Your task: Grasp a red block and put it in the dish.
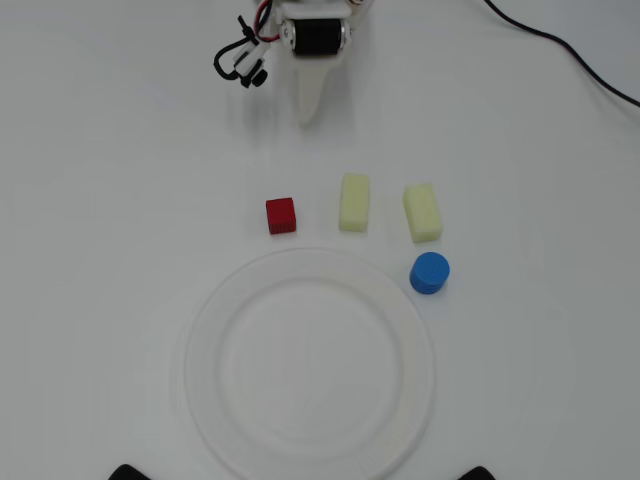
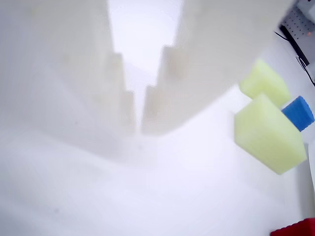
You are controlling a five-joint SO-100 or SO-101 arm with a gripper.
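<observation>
A: Where's the red block?
B: On the worktop, just above the dish rim overhead, below and slightly left of the pincer (nearly closed, empty).

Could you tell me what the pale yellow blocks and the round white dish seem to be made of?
The two pale yellow oblong blocks look like soft foam: matte, with rounded edges and a faintly grainy surface in the wrist view, though painted wood cannot be ruled out. The large round white dish looks like a disposable paper or thin plastic plate: dull, glare-free, with a wide pressed rim; which of the two is unclear.
</observation>
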